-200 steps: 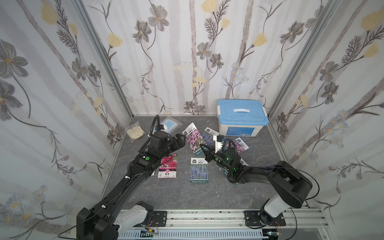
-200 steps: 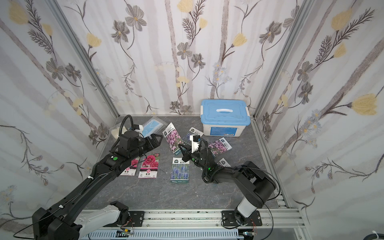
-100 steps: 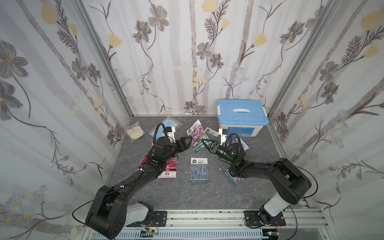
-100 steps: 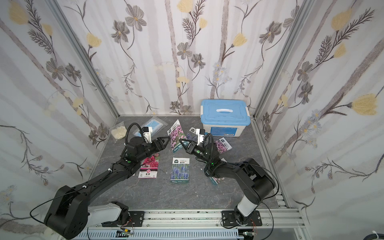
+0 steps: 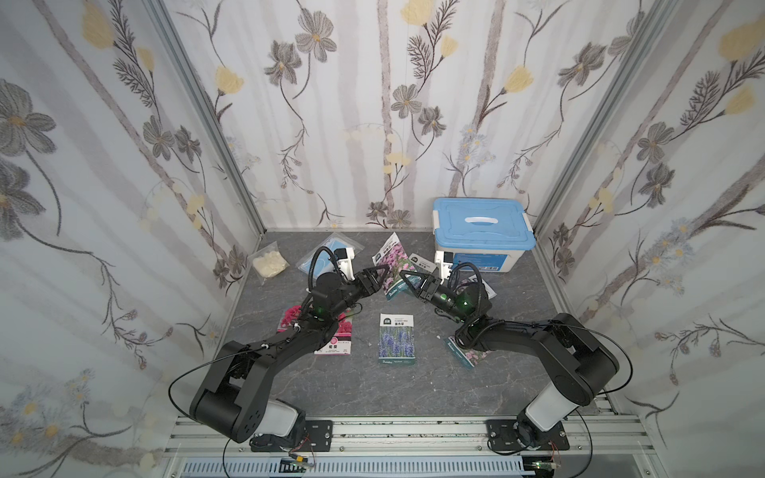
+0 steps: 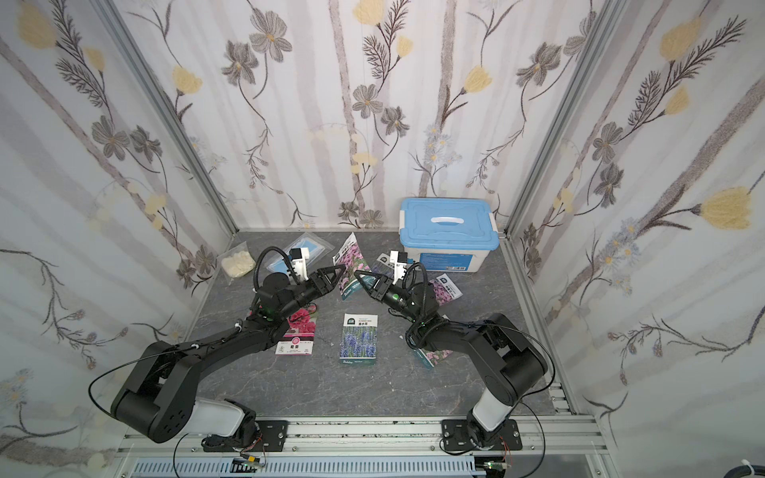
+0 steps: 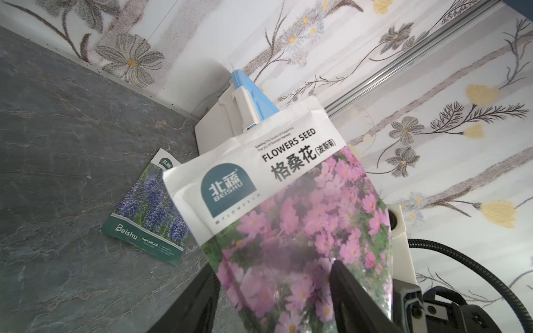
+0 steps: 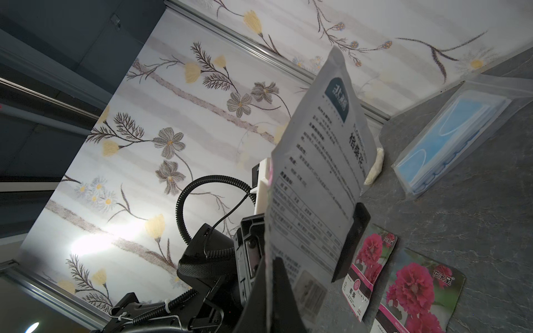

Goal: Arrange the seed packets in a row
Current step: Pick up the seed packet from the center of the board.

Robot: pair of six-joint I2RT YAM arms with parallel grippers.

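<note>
My right gripper (image 5: 405,276) pinched the pink-flowered paper seed packet (image 5: 393,260) over the grey desk's (image 5: 372,393) middle; the left gripper (image 5: 385,270), jaws half-open, straddled it; red and lavender packets (image 5: 396,339) lay rowed frontward; back-edge strays (image 5: 480,285) waited.

Robot test cell in a lab: flower-wallpaper panels (image 5: 372,103) framed by aluminium posts (image 5: 209,124) at 9, 12, 3 o'clock; grey stone-look tabletop (image 5: 372,385); arm bases (image 5: 314,430) bolted to slotted rail (image 5: 414,434) at 6 o'clock.

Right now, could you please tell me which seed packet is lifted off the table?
The pink-flower packet, held up by the right gripper; the others in view lie flat on the table.
</note>
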